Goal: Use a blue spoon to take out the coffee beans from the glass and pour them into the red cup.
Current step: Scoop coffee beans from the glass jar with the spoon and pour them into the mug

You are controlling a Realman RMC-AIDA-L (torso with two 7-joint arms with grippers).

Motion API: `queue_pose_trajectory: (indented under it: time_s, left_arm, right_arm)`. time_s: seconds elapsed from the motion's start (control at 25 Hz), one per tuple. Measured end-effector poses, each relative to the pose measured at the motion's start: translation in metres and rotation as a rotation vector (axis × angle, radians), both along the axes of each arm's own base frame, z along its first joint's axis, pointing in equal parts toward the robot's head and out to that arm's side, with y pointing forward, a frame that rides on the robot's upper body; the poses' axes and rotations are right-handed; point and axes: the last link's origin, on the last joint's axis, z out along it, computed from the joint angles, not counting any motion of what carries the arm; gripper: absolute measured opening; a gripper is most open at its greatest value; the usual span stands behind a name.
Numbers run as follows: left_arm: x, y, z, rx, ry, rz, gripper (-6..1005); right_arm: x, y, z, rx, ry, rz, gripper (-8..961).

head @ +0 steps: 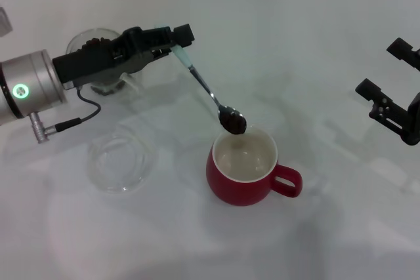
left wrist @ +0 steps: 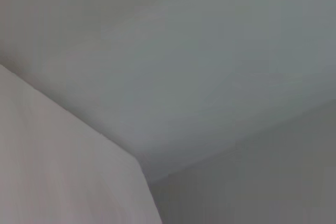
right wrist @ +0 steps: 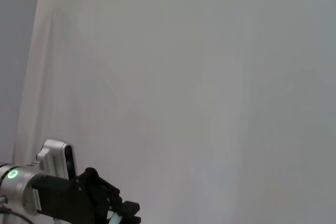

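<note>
The left end effector [head: 178,39] grips the blue spoon [head: 209,93] by its handle. Its bowl holds coffee beans [head: 233,122] over the red cup's [head: 241,185] rim. The right end effector [head: 394,90] hangs open, well apart.

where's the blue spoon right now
In the head view the blue spoon is held by the left end effector, its bean-filled bowl over the far rim of the red cup.

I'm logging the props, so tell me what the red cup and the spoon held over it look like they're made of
The red cup looks like glazed ceramic: glossy dark-red outside, cream inside. The blue spoon, held by the left gripper, has a shiny, probably metal bowl and neck; its pale blue handle could be plastic or ceramic.
</note>
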Motion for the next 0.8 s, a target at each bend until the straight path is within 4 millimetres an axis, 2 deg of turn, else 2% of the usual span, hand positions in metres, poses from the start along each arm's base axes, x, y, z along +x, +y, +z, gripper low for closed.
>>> queue_pose_trajectory:
  time_s: [0.56, 0.8]
  left_arm:
    - [0.021, 0.017, 0.0, 0.073, 0.162, -0.267, 125]
    - [0.041, 0.03, -0.005, 0.122, 0.254, -0.444, 125]
  right_arm:
    - [0.001, 0.003, 0.002, 0.02, 0.004, -0.016, 769]
    - [0.002, 0.007, 0.003, 0.03, 0.003, -0.026, 769]
